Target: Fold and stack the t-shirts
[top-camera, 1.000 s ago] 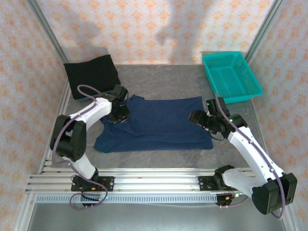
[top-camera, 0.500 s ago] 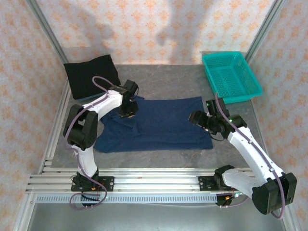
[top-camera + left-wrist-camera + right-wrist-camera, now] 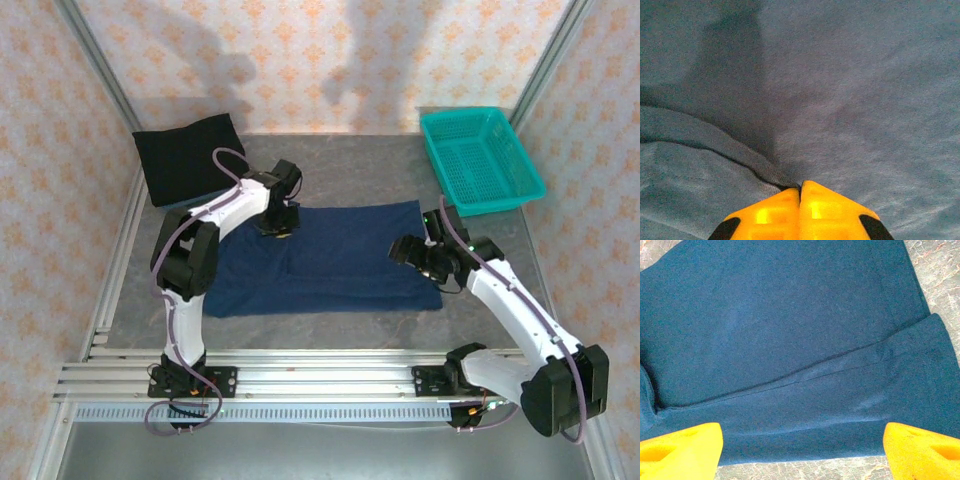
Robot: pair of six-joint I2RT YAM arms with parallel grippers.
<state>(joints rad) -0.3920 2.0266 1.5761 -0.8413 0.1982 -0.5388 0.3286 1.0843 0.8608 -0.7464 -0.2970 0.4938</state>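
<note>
Pinching navy t-shirt (image 3: 350, 255), left end effector (image 3: 800, 187).

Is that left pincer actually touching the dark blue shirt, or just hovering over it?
Touching. The left wrist view shows the left pincer shut, with a fold of the navy t-shirt running straight into its tips.

Seeing a teal mesh basket (image 3: 482, 160) resting at the far right corner of the grey table (image 3: 350, 165). Noticing patterned wallpaper (image 3: 330, 60) standing behind, aluminium rails (image 3: 300, 378) running along the near edge.
</note>
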